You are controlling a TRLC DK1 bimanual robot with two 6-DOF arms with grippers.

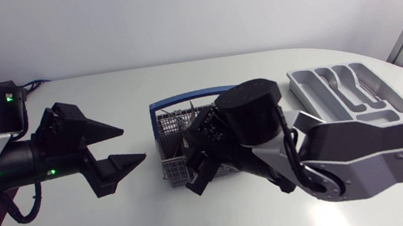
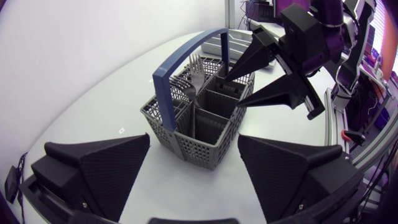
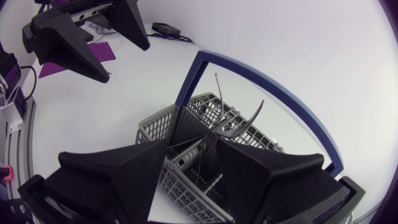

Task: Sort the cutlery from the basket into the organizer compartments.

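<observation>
Right gripper hangs over the grey cutlery basket, fingers apart, tips above its compartments. I judge it is lining up to pinch a fork (nothing gripped yet). Left gripper sits just beside the basket, spread wide and empty, likely parked clear. The fork stands upright in the basket, tines up, thin bright metal, near the blue handle. Organizer lies well apart from the basket, beyond the right arm.
</observation>
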